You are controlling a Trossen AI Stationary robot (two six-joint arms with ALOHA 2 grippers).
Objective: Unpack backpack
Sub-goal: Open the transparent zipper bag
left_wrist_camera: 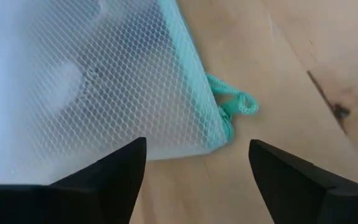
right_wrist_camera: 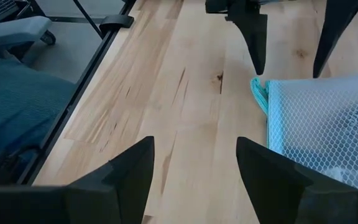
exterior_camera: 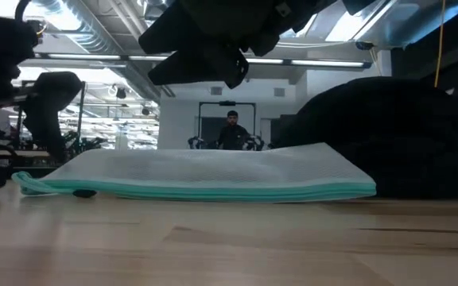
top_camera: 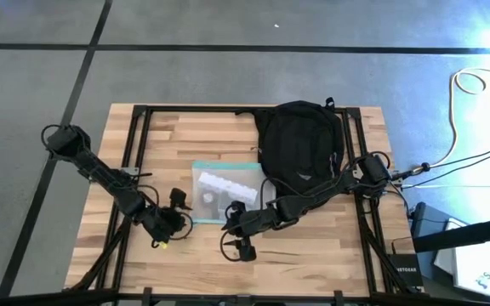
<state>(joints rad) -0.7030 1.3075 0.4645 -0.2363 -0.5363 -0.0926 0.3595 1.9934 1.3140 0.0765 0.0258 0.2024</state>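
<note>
The black backpack (top_camera: 300,140) lies flat on the far right part of the wooden table; in the low view it bulks at the right (exterior_camera: 388,135). A clear mesh pouch with a teal edge (top_camera: 224,194) lies flat on the table just left of it. My left gripper (top_camera: 182,202) is open at the pouch's left edge; its fingers (left_wrist_camera: 197,168) stand off the pouch's corner (left_wrist_camera: 216,134) and its teal loop (left_wrist_camera: 238,106). My right gripper (top_camera: 230,223) is open and empty at the pouch's near edge, above the table (right_wrist_camera: 194,168).
Black frame rails (top_camera: 139,144) run along the table's left and right sides. Bare wood lies left of and nearer than the pouch (right_wrist_camera: 185,93). Cables (top_camera: 475,81) lie on the floor at the right. A person (exterior_camera: 231,131) stands far back in the room.
</note>
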